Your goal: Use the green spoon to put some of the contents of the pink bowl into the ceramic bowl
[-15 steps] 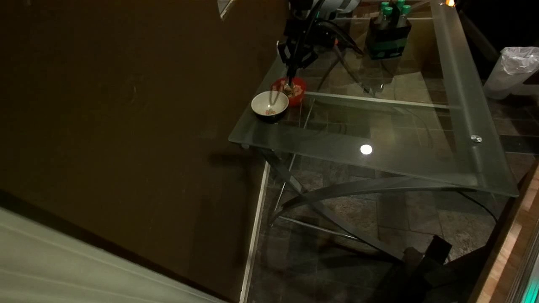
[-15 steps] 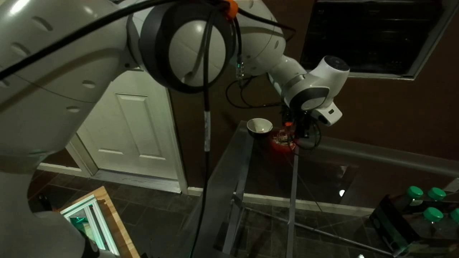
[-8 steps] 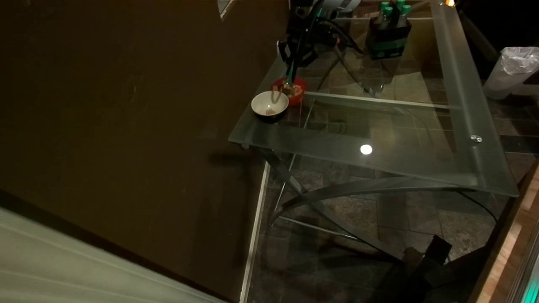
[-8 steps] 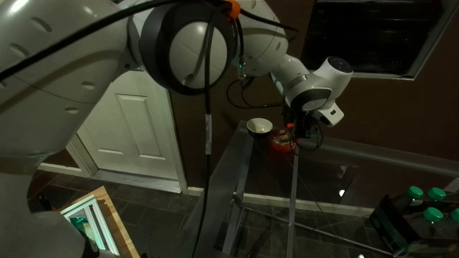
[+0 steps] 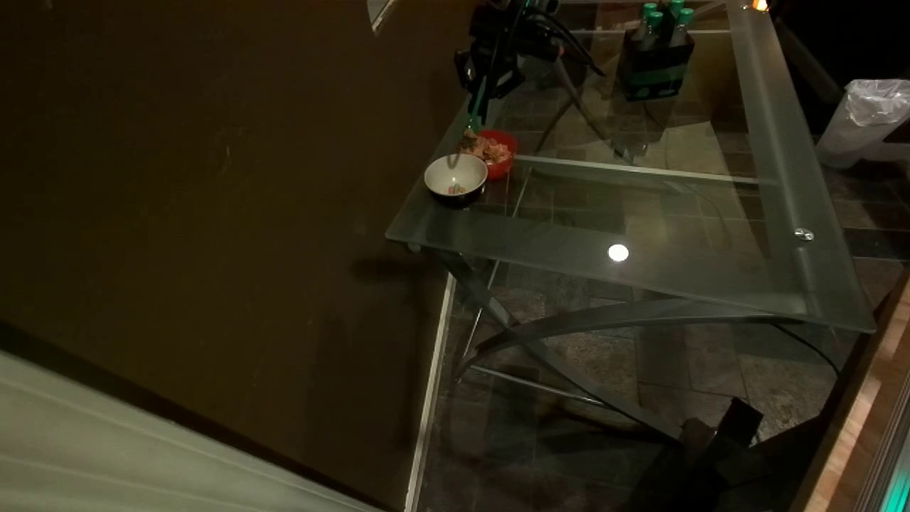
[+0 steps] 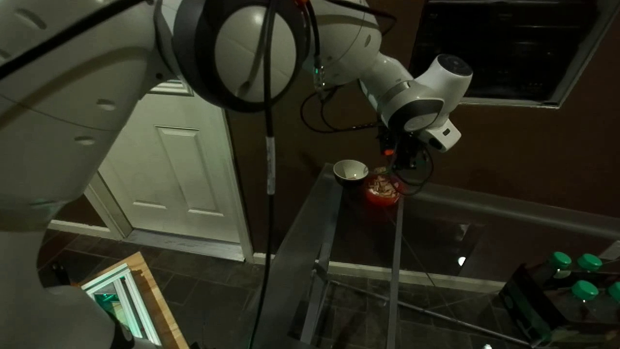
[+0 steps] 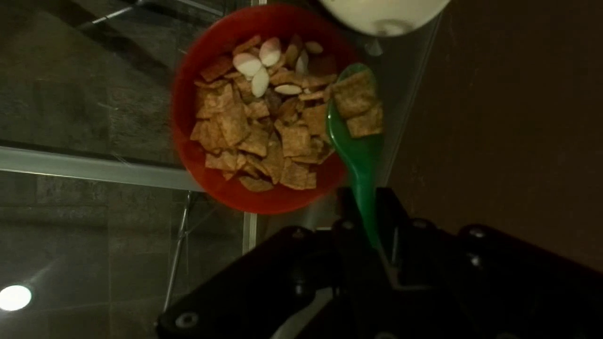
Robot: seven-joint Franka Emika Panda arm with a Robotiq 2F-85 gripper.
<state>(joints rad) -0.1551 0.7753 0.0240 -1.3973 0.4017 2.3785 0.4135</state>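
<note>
Currently the jaws clamp the handle of the green spoon, which bears a few tan cereal squares. In the wrist view its loaded end hangs over the edge of the pink bowl; whether it touches the rim is hard to tell. More squares lie in that bowl, with some pale oval pieces among them. Just beside it stands the ceramic bowl, white inside, dark outside, a few small bits at its bottom. Both exterior views show the bowls near a corner of the glass table; a carton of green-capped bottles stands well apart.
</note>
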